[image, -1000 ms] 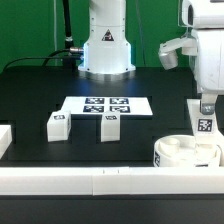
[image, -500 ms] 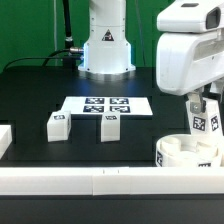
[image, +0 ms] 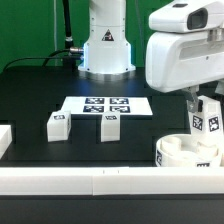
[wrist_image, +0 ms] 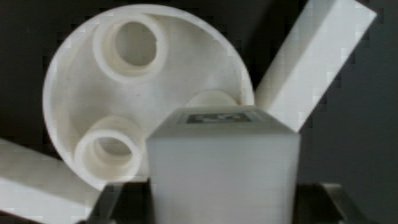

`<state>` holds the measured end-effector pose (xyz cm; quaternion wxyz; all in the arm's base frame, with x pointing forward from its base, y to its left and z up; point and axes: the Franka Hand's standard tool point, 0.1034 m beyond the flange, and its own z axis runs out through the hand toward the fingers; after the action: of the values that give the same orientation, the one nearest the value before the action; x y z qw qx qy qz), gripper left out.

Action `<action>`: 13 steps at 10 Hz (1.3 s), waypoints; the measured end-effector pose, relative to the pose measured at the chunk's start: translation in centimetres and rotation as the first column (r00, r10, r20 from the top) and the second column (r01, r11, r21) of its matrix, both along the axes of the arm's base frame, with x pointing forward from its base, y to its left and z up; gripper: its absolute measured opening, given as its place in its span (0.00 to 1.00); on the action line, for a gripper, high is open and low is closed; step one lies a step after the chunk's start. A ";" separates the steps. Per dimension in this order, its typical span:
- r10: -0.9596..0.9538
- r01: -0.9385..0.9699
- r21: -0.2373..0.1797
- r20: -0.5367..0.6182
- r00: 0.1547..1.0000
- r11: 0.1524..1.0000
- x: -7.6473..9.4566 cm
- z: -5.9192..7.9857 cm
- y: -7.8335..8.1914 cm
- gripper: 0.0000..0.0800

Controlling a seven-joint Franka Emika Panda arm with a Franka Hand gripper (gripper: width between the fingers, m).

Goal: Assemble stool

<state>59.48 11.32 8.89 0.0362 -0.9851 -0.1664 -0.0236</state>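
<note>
Your black table (image: 30,95) carries the front rail (image: 100,181) at six o'clock in the exterior view and the marker board (image: 107,106) near centre. The round seat (image: 183,152) sits at four o'clock, beside that rail. One loose leg (image: 57,125) stands at the board's eight o'clock, another leg (image: 110,126) at its six. Your gripper (image: 203,108) clamps a third leg (image: 203,124) upright over the seat.

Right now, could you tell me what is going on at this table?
The arm's hand holds one leg upright over the seat, at the exterior view's right. The two sockets that the wrist view shows are empty, but this leg seems to stand in the third socket, being screwed in. Two spare legs lie loose on the table by the marker board.
</note>
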 end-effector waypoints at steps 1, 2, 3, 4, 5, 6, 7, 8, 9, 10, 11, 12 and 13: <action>-0.089 0.089 0.009 0.007 0.996 0.996 0.1 0.0 0.1 0.42; -0.212 0.212 0.015 0.004 0.977 0.977 0.0 0.0 0.2 0.42; -0.297 0.297 0.026 -0.002 0.955 0.955 0.0 -0.1 0.2 0.42; -0.357 0.357 0.038 -0.004 0.934 0.933 0.1 -0.1 0.1 0.42; -0.459 0.459 0.049 -0.021 0.888 0.887 0.1 -0.1 0.2 0.42; -0.510 0.511 0.053 -0.030 0.860 0.858 0.1 -0.1 0.2 0.42; -0.604 0.606 0.056 -0.049 0.795 0.793 0.1 -0.1 0.3 0.42; -0.677 0.680 0.057 -0.065 0.733 0.731 0.1 -0.1 0.4 0.42; -0.729 0.733 0.060 -0.071 0.681 0.678 0.2 -0.2 0.6 0.42; -0.805 0.810 0.059 -0.085 0.587 0.584 0.2 -0.2 0.8 0.42; -0.846 0.852 0.056 -0.097 0.523 0.521 0.2 -0.2 0.9 0.42; -0.868 0.875 0.055 -0.107 0.485 0.482 0.2 -0.2 0.9 0.42; -0.902 0.911 0.053 -0.129 0.412 0.408 0.3 -0.2 0.9 0.42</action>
<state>59.74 12.25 8.68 0.0808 -0.9146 0.3961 -0.0098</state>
